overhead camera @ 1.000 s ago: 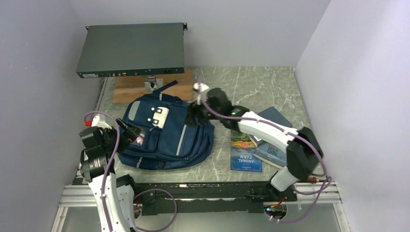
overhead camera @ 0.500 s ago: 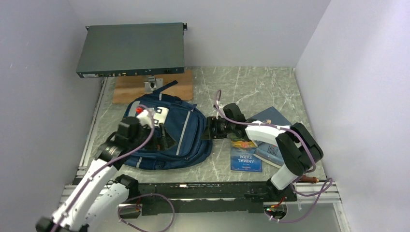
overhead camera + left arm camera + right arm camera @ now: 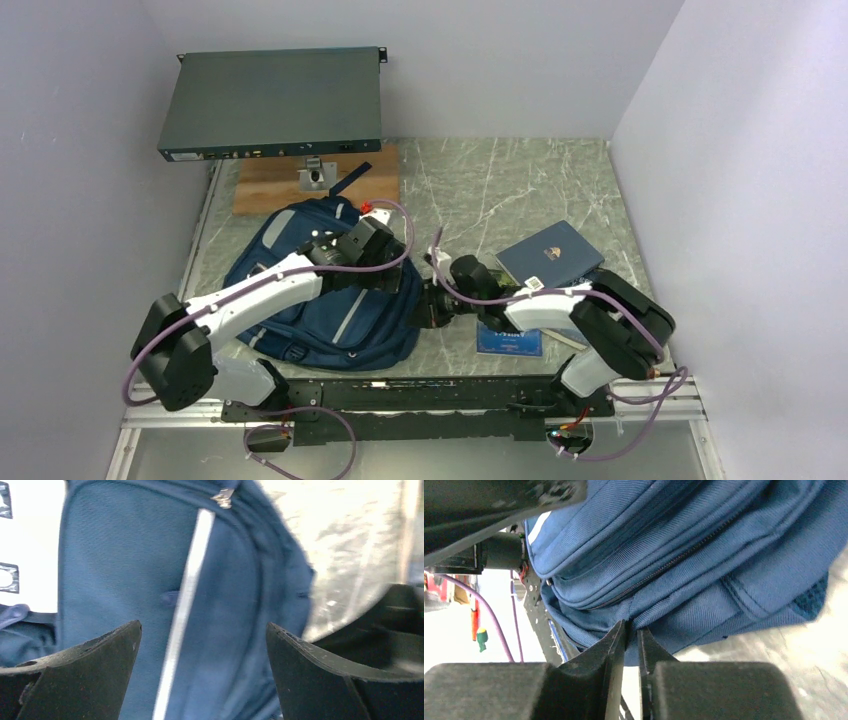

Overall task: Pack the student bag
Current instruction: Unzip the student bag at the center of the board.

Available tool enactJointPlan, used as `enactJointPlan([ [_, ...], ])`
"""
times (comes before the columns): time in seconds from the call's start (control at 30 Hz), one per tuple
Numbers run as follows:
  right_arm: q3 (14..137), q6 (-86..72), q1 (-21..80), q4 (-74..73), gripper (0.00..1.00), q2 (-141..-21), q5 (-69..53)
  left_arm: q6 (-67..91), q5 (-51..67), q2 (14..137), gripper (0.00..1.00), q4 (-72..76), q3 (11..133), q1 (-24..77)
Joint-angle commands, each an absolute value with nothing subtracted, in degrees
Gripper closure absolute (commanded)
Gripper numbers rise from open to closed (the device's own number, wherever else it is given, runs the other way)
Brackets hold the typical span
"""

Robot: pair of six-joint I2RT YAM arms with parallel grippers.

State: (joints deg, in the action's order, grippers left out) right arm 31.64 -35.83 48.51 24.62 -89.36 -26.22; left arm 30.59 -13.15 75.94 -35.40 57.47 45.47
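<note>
Right tool [image 3: 631, 626] is pinching a fold of the student bag [image 3: 704, 545] by its zipper [image 3: 674, 560]; left tool [image 3: 202, 632] is hovering spread wide. Lift gently, pulling the fabric taut.

Plain pale lilac walls [image 3: 500, 60] close the grey-green marbled stone worktop [image 3: 520, 190] on three sides. At its far left a brown wooden board [image 3: 265, 188] carries a small metal stand [image 3: 315, 176] with a dark grey flat metal box [image 3: 270, 100]. The light is even.

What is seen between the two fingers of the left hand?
In the left wrist view, the student bag; its grey stripe runs through the open left hand gap.
</note>
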Motion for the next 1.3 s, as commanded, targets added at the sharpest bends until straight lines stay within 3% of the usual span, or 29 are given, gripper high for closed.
enactJointPlan([
  [0.0, 27.0, -38.0, 45.7, 27.0, 0.8, -82.2, -24.0, 29.5, -21.4, 77.7, 0.02, -34.9, 55.8, 45.5],
  [0.1, 26.0, -38.2, 42.7, 26.2, 0.71, -78.6, -24.4, 29.4, -18.4, 80.4, 0.06, -33.5, 54.9, 45.5],
  [0.17, 25.0, -38.9, 39.5, 26.1, 0.61, -77.5, -25.7, 29.4, -15.5, 80.8, 0.01, -31.4, 53.0, 46.2],
  [0.43, 24.5, -36.3, 32.1, 21.3, 0.41, -75.3, -25.0, 30.8, -17.0, 79.2, 0.0, -30.1, 50.9, 49.7],
  [0.67, 26.8, -34.2, 28.8, 17.4, 0.35, -75.3, -24.0, 32.2, -27.7, 90.8, 0.0, -37.7, 57.7, 54.7],
  [0.8, 28.2, -32.2, 28.3, 14.2, 0.32, -74.8, -21.8, 32.0, -28.0, 92.6, 0.0, -38.2, 57.9, 54.7],
  [0.83, 28.6, -31.8, 28.3, 13.7, 0.32, -74.7, -21.6, 32.0, -27.9, 91.7, 0.05, -37.1, 57.2, 54.7],
  [1.03, 33.8, -29.5, 28.3, 12.0, 0.32, -78.7, -25.5, 32.0, -38.8, 83.4, 0.99, -42.1, 55.7, 54.8],
  [1.27, 39.9, -33.7, 28.6, 20.8, 0.36, -85.7, -42.0, 21.6, -37.0, 52.0, 1.0, -33.1, 43.8, 54.0],
])
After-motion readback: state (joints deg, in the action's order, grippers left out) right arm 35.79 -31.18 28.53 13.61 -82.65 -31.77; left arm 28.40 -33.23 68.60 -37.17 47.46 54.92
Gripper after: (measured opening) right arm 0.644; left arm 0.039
